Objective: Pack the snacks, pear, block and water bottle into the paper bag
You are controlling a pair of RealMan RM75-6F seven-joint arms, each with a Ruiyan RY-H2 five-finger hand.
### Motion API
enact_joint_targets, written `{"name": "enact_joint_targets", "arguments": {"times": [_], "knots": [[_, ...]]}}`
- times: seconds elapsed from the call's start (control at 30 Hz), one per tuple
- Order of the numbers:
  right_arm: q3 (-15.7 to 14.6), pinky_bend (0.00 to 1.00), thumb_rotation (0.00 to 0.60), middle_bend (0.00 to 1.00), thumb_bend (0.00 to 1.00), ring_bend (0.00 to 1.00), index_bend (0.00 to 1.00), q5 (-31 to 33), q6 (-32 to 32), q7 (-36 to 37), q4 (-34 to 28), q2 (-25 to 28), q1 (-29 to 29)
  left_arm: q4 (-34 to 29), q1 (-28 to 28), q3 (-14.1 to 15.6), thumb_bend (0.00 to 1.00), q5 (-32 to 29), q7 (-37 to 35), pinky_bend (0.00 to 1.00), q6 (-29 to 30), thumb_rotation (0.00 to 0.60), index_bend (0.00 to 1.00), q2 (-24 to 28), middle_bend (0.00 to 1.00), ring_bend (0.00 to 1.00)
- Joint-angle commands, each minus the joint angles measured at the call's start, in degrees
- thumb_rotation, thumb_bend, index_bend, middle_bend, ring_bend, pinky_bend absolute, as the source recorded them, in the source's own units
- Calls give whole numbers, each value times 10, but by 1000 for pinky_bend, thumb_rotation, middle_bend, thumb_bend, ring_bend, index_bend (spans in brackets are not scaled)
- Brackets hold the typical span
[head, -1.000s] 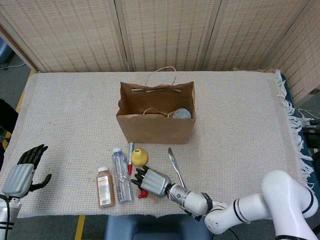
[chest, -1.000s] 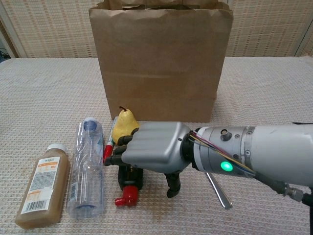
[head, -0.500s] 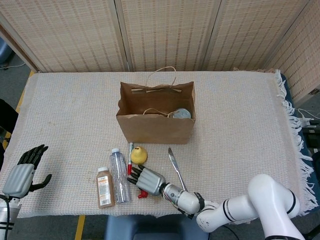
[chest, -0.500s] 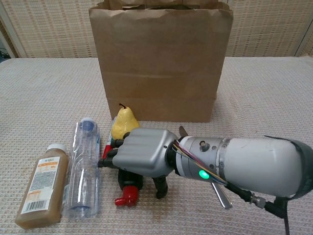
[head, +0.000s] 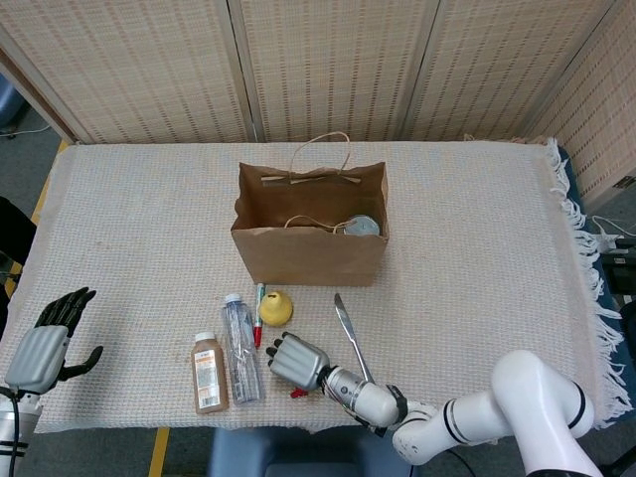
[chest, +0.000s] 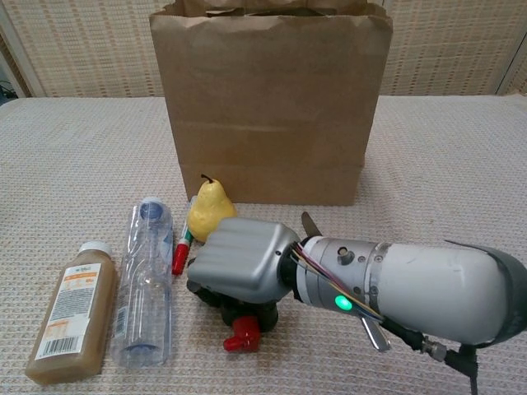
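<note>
A: Where's the left hand (head: pixel 45 343)?

B: Far left, fingers apart, holding nothing, well apart from everything.

A: And the block (chest: pixel 244 325)?

B: Under the right hand (chest: pixel 240 268), whose fingers curl round its dark body, red tip poking toward the camera. The paper bag (chest: pixel 268 103) stands straight behind, past the pear (chest: pixel 208 211).

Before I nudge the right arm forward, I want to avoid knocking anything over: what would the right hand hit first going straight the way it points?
Probably the water bottle. The right hand, closed over a dark red-tipped object, points left along the table, and the bottle lies beside it there.
</note>
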Motion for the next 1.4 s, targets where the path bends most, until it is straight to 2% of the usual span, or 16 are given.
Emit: {"name": "enact_joint_targets", "arguments": {"times": [0.03, 0.3, 0.5, 0.6, 0.7, 0.9, 1.07, 1.4], "knots": [[-3, 574, 600, 530, 316, 491, 689, -9, 6, 2, -11, 10, -6, 0, 0, 0, 345, 0, 0, 69, 0, 600, 0, 0, 0, 0], [-8, 631, 600, 557, 332, 528, 729, -38, 44, 7, -76, 64, -29, 1, -1, 0, 344, 0, 0, 69, -1, 600, 0, 0, 0, 0], [9, 631, 600, 557, 331, 528, 730, -127, 122, 40, -143, 112, -58, 1, 0, 0, 345, -1, 2, 70, 0, 600, 0, -1, 0, 0], [36, 631, 600, 557, 332, 529, 730, -162, 166, 44, -174, 137, -68, 0, 0, 0, 345, -2, 5, 70, 0, 600, 0, -1, 0, 0], [77, 630, 600, 559, 332, 529, 732, -187, 210, 46, -195, 158, -76, -1, 0, 0, 346, -1, 9, 70, 1, 600, 0, -1, 0, 0], [172, 629, 600, 560, 330, 528, 731, -199, 293, 53, -203, 169, -90, -2, 1, 1, 346, -1, 12, 69, 1, 600, 0, -2, 0, 0], [233, 625, 600, 560, 328, 529, 721, -129, 319, 11, -186, 163, -96, -3, 1, 2, 346, 0, 11, 70, 1, 600, 0, -1, 0, 0], [281, 621, 600, 560, 327, 528, 697, -38, 313, -34, -72, 133, -73, -5, 2, 2, 346, 0, 5, 69, 1, 600, 0, 1, 0, 0]]}}
